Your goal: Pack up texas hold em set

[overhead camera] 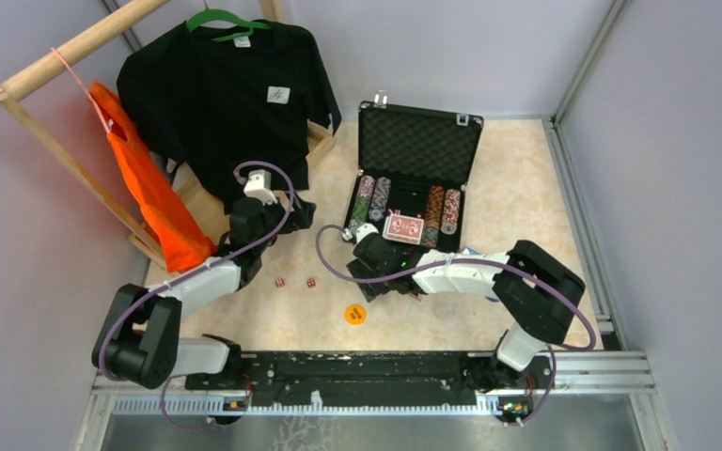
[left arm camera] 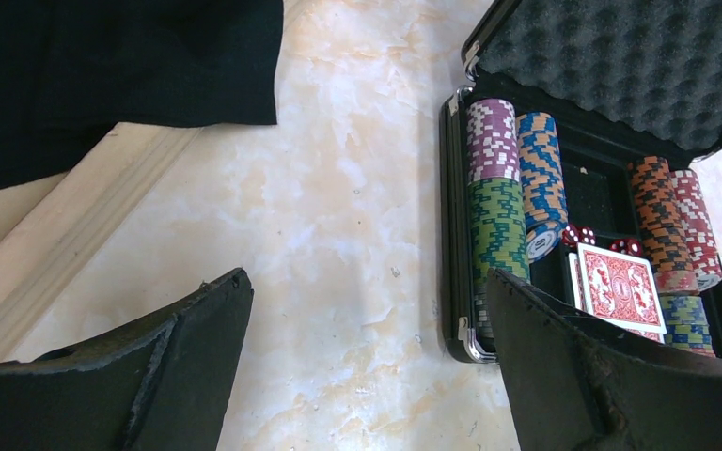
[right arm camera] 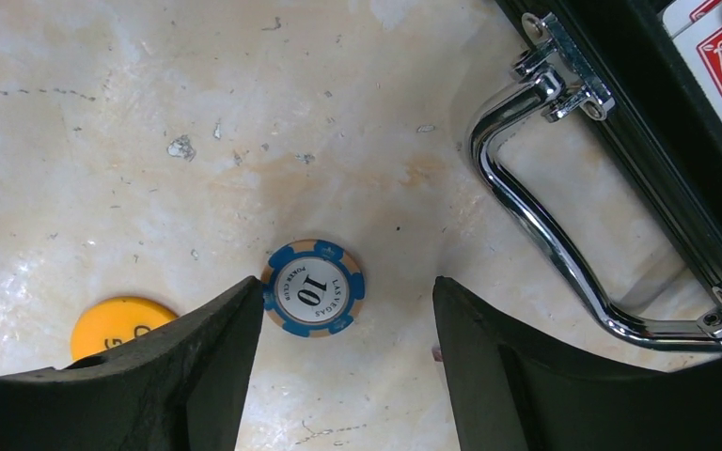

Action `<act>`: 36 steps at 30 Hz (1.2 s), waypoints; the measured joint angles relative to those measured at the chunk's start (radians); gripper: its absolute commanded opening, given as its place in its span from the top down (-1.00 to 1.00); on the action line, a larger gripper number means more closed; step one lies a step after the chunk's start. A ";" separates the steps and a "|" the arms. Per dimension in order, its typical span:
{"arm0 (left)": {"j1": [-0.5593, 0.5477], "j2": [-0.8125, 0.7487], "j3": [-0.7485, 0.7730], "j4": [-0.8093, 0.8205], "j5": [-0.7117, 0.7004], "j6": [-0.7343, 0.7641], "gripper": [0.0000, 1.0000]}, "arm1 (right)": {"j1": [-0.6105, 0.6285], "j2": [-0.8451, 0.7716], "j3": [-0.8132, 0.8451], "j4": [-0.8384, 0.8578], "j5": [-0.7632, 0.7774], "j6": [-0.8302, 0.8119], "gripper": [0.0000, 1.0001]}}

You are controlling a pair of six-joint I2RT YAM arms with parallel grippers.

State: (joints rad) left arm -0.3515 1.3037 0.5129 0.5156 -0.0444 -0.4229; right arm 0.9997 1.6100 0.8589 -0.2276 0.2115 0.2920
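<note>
Flanking a blue chip (right arm camera: 314,287) beside a yellow token (right arm camera: 117,324), the right jaws stand apart. Left jaws gape empty near the case (left arm camera: 450,216).

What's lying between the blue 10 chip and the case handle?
Nothing: in the right wrist view, only bare tabletop separates the blue 10 chip from the case handle. The yellow token lies on the chip's far side, away from the handle.

Bright, even light; soft shadows
</note>
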 measured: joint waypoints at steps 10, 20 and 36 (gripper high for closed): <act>0.000 0.012 0.001 -0.009 -0.013 -0.013 -0.96 | 0.014 0.026 0.013 -0.008 0.016 0.000 -0.22; 0.000 0.020 0.008 -0.030 -0.016 -0.031 -0.96 | 0.042 0.029 0.024 -0.036 0.049 0.016 -0.03; 0.000 0.026 0.011 -0.030 0.012 -0.052 -0.94 | 0.057 0.051 0.039 -0.026 0.053 0.051 0.02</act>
State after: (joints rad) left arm -0.3515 1.3296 0.5236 0.4858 -0.0326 -0.4751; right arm 1.0569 1.6611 0.8974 -0.2531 0.2649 0.3435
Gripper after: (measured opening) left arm 0.975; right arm 0.499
